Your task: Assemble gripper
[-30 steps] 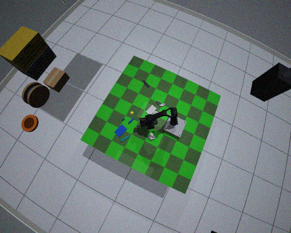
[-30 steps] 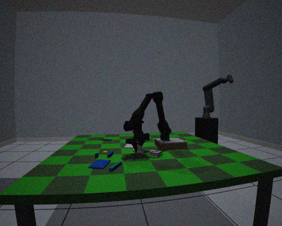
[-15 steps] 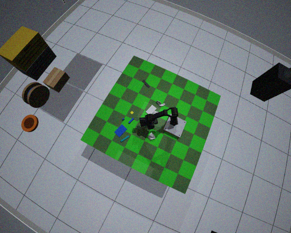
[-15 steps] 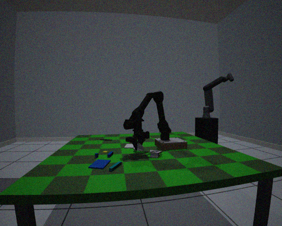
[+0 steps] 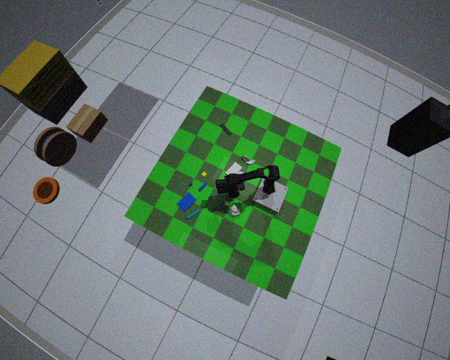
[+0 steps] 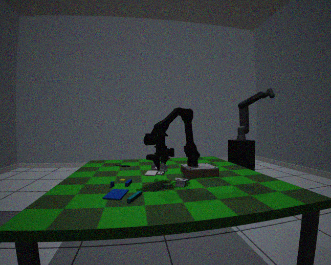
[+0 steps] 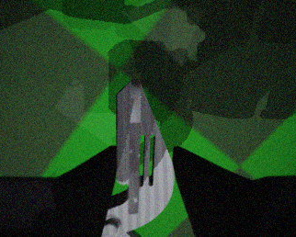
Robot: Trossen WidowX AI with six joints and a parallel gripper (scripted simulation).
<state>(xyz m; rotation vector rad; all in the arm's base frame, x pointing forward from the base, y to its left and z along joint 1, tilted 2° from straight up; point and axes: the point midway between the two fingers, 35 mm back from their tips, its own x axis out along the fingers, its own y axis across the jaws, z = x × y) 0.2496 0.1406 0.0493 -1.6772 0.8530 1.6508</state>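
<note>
My gripper [image 7: 145, 152] [image 6: 158, 168] is shut on a pale grey jaw [image 7: 160, 179], which has slots and shows a round hole at its near end. The jaw appears held a little above the table. A flat white plate [image 5: 234, 167] [image 6: 151, 172], seemingly the gripper base, lies just behind the hand, with a small white part at its edge. Another curved jaw [image 5: 247, 159] lies behind it. A white piece [image 5: 234, 210] [image 6: 181, 181] lies in front of the hand; whether it is the housing plate is unclear. Pins and stubs are too small to tell.
A blue plate [image 5: 186, 201] [image 6: 115, 194], a teal bar [image 5: 193, 213] [image 6: 134, 197], a blue bar [image 5: 202, 186] [image 6: 128, 182], a small blue block [image 5: 190, 183] [image 6: 112, 183] and a yellow square [image 5: 204, 174] [image 6: 122, 179] lie to the left. A dark bar [image 5: 225, 129] [image 6: 122, 165] lies farther back.
</note>
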